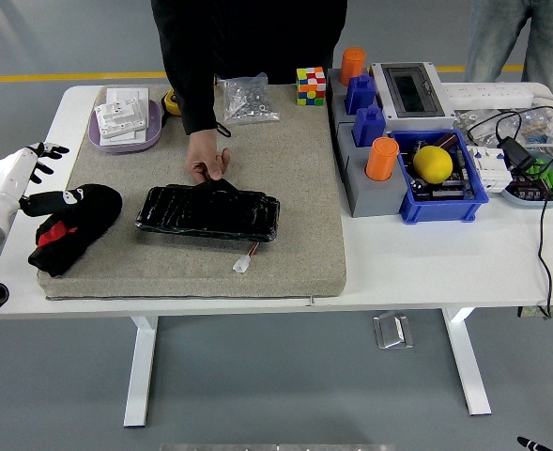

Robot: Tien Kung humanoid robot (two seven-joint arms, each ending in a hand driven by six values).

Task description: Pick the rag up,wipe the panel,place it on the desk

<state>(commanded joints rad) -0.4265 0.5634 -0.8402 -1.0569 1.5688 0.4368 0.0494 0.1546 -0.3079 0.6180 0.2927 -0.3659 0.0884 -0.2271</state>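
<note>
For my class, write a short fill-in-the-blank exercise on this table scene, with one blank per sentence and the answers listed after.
1. The person's hand touches the far edge of the black ____.
2. The black and red rag lies on the grey mat, at its ____ end.
3. The yellow ball sits in a ____ bin.
4. The Rubik's cube stands at the mat's ____ edge.

Missing words: panel; left; blue; far

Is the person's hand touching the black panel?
Touching. The head view shows the person's hand gripping the far edge of the black panel.
</note>
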